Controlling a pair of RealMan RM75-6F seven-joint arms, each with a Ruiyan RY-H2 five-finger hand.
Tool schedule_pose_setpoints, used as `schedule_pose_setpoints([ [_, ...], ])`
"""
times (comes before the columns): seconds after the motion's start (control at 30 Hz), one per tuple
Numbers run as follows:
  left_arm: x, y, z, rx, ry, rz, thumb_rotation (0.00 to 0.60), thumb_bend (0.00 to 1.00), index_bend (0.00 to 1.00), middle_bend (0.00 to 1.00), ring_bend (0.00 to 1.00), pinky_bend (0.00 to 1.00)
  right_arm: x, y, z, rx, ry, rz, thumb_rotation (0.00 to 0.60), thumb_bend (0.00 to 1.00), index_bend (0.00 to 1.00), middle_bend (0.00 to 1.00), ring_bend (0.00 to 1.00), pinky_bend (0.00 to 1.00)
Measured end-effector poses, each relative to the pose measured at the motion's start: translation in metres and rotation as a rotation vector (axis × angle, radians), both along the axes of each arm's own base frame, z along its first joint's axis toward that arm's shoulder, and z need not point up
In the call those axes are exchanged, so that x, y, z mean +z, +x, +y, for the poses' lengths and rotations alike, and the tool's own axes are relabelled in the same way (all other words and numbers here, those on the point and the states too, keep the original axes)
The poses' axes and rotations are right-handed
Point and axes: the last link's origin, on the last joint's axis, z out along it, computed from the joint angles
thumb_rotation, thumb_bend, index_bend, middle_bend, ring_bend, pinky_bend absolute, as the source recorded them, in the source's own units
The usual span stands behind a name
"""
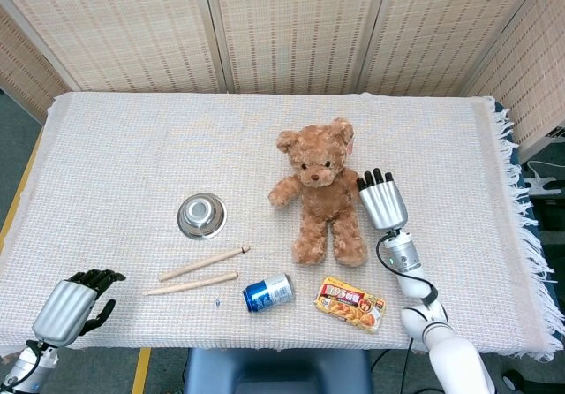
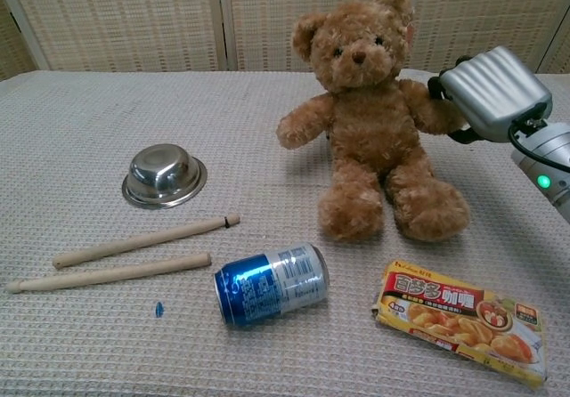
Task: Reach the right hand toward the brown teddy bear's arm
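Observation:
The brown teddy bear (image 1: 320, 191) sits upright in the middle of the cloth-covered table, facing me. In the chest view the bear (image 2: 374, 121) has one arm stretched out to the right of the picture. My right hand (image 2: 492, 81) is at the end of that arm, with its dark fingers curled around the paw. From the head view the right hand (image 1: 381, 201) lies just right of the bear's body with its silver back up. My left hand (image 1: 72, 304) hovers above the table's near left corner, fingers curled in, holding nothing.
A steel bowl (image 1: 201, 215) stands left of the bear. Two wooden sticks (image 1: 203, 262) lie in front of the bowl. A blue can (image 1: 267, 292) lies on its side beside a yellow food box (image 1: 350, 304), both in front of the bear. Woven screens stand behind the table.

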Motion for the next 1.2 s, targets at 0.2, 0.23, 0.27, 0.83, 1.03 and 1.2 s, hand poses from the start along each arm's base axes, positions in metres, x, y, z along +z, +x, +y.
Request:
schedule_pose_setpoints([
  [0.2, 0.0, 0.0, 0.0, -0.001, -0.001, 0.001, 0.6, 0.44, 0.32, 0.35, 0.35, 0.49, 0.007, 0.009, -0.003, 0.034, -0.033, -0.031, 0.6, 0.2, 0.54, 0.48, 0.39, 0.64],
  [0.23, 0.0, 0.0, 0.0, -0.001, -0.001, 0.001, 0.6, 0.44, 0.32, 0.35, 0.35, 0.49, 0.007, 0.01, -0.003, 0.038, -0.037, -0.036, 0.6, 0.2, 0.54, 0.48, 0.39, 0.64],
  [0.27, 0.0, 0.0, 0.0, -0.001, -0.001, 0.001, 0.6, 0.44, 0.32, 0.35, 0.35, 0.49, 0.008, 0.011, -0.003, 0.041, -0.039, -0.04, 0.6, 0.2, 0.54, 0.48, 0.39, 0.64],
  [0.83, -0.001, 0.0, 0.0, 0.0, -0.006, 0.004, 0.6, 0.44, 0.32, 0.35, 0.35, 0.49, 0.001, -0.002, 0.0, -0.009, 0.001, -0.008, 0.6, 0.2, 0.54, 0.48, 0.39, 0.64],
  [1.03, -0.001, 0.0, 0.0, 0.0, -0.005, 0.003, 0.6, 0.44, 0.32, 0.35, 0.35, 0.49, 0.012, 0.006, -0.005, 0.015, -0.044, -0.072, 0.6, 0.2, 0.54, 0.48, 0.39, 0.64],
  [1.2, -0.002, 0.0, 0.0, 0.0, -0.006, 0.004, 0.6, 0.44, 0.32, 0.35, 0.35, 0.49, 0.021, 0.011, -0.009, 0.032, -0.073, -0.123, 0.6, 0.2, 0.54, 0.48, 0.39, 0.64],
])
